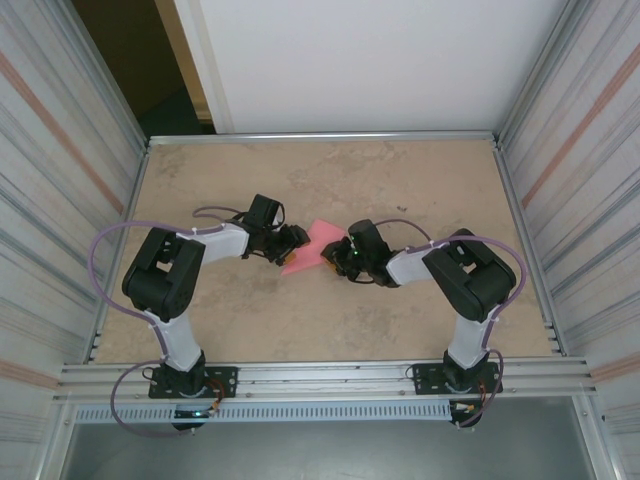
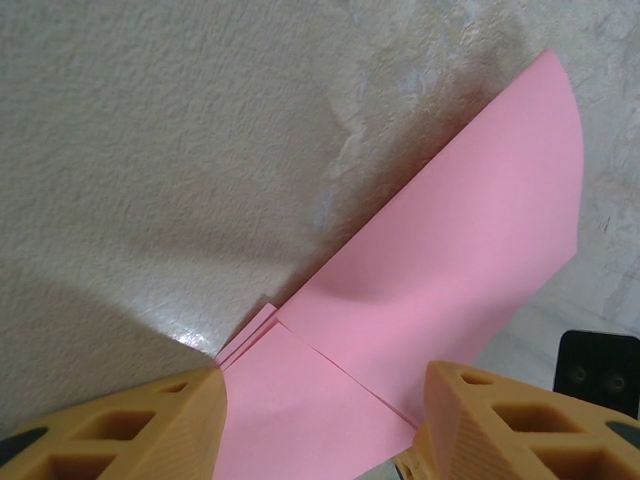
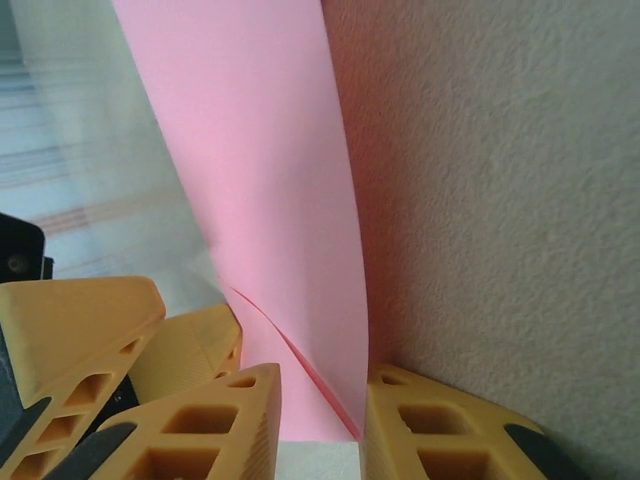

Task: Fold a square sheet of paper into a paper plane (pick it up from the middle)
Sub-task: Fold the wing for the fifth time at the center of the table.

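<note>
The square sheet of paper (image 1: 311, 246) is pink and partly folded, lying mid-table between both arms. In the left wrist view the paper (image 2: 450, 250) shows layered folds with a flap crossing it. My left gripper (image 1: 296, 240) is open, and its orange fingers (image 2: 150, 420) straddle the folded end flat on the table (image 2: 150, 150). My right gripper (image 1: 331, 256) meets the sheet from the right. In the right wrist view the paper (image 3: 270, 150) rises as a lifted flap through the narrow gap of that gripper (image 3: 320, 385). The fold rests against the right finger (image 3: 430, 430), and a gap remains on the other side.
The beige tabletop (image 1: 330, 180) is walled by corrugated metal panels (image 1: 580, 150) left and right, with an aluminium rail (image 1: 330, 375) at the near edge. The left gripper's orange fingers (image 3: 80, 330) sit close beside the right gripper.
</note>
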`<action>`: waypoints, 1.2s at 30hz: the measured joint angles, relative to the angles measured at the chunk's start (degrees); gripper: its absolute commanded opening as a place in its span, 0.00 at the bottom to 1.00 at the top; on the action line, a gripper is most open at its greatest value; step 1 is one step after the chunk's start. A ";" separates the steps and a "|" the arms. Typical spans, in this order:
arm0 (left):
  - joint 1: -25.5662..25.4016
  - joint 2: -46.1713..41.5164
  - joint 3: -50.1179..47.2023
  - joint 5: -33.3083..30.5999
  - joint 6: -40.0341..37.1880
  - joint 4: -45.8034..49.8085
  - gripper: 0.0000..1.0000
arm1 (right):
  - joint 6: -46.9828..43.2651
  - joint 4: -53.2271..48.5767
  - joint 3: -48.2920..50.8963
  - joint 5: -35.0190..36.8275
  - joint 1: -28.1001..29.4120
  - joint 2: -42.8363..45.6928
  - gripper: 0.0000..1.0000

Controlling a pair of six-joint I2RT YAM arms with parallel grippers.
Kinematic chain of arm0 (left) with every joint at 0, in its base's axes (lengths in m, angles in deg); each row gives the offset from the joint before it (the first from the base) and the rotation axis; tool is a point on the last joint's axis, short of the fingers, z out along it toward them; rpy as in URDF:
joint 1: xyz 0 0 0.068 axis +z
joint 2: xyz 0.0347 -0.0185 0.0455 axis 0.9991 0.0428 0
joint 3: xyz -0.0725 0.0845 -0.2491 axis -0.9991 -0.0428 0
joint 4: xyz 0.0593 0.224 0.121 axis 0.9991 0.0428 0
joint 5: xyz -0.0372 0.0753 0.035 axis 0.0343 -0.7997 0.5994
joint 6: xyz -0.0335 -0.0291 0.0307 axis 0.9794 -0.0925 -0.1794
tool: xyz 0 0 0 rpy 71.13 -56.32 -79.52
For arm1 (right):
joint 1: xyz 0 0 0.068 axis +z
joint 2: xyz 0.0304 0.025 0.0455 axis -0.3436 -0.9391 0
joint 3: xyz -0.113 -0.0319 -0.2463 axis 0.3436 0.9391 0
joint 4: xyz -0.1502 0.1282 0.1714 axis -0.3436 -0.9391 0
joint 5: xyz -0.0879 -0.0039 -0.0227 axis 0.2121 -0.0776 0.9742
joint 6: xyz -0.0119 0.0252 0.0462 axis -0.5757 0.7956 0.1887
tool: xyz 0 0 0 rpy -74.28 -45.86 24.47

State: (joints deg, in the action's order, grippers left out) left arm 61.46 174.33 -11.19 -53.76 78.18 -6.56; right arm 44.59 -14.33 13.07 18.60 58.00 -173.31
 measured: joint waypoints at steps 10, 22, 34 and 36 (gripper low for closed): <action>0.24 0.00 -0.07 1.27 -0.07 -0.13 0.59 | 1.75 3.30 0.92 1.07 -0.04 0.00 0.07; 0.37 -9.20 -0.17 -0.33 -11.08 2.86 0.65 | 1.07 -2.38 3.30 1.73 -3.30 7.45 0.04; -10.80 -12.33 -0.39 -8.07 -33.46 2.75 0.66 | -1.33 -12.44 3.32 -0.31 -8.68 15.17 0.03; -13.49 -12.33 -0.61 -10.25 -37.55 1.92 0.66 | -1.38 -14.21 3.30 -1.18 -9.66 15.56 0.04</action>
State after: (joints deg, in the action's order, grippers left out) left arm 47.97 162.00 -11.80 -64.01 40.63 -4.63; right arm 43.21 -28.54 16.37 17.42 48.34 -157.74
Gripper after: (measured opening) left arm 0.659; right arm 0.044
